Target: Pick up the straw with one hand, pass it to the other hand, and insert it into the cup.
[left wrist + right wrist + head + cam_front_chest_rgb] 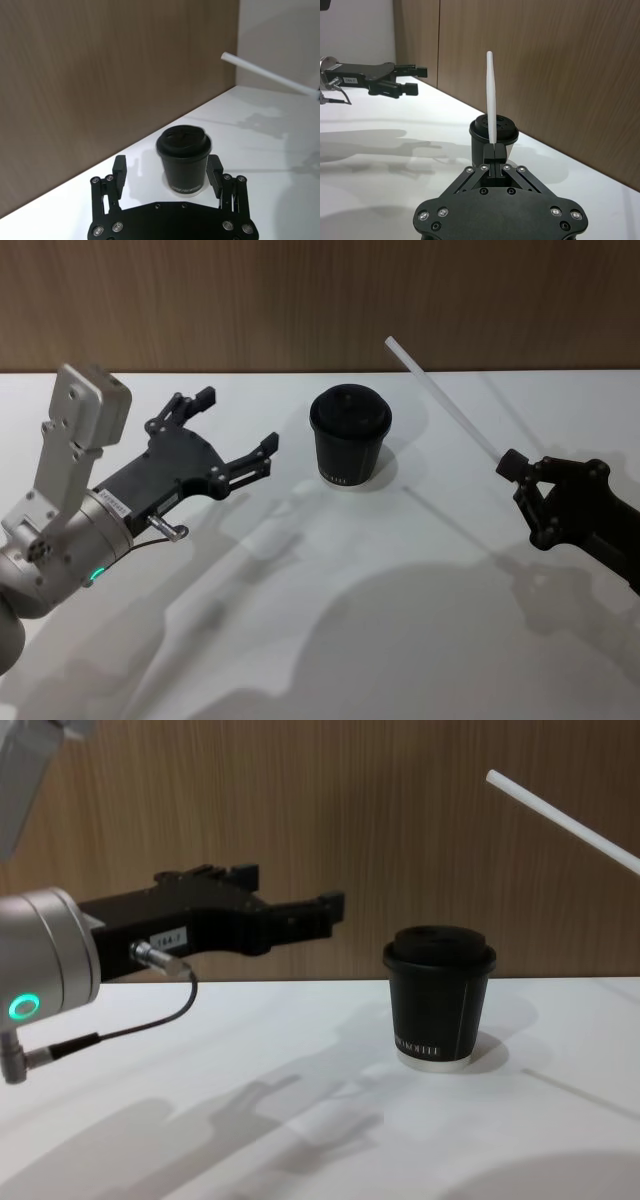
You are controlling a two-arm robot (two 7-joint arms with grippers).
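White straw [445,402] pinched between right gripper [510,467] fingertips; left gripper [237,421] spread wide, empty

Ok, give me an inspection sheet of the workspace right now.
Surface: white table, carrying the cup.
Job's things: long white straw, held in the air, tilted, apart from the cup; short black paper cup with domed lid, upright on the table.
Clutter: nothing seen.
Grippers: left gripper open, empty, raised left of the cup; right gripper shut on the straw's lower end, right of the cup.
Cables: thin black cable with metal plug at the left gripper's wrist.
Surroundings: brown wood-panel wall behind the table.
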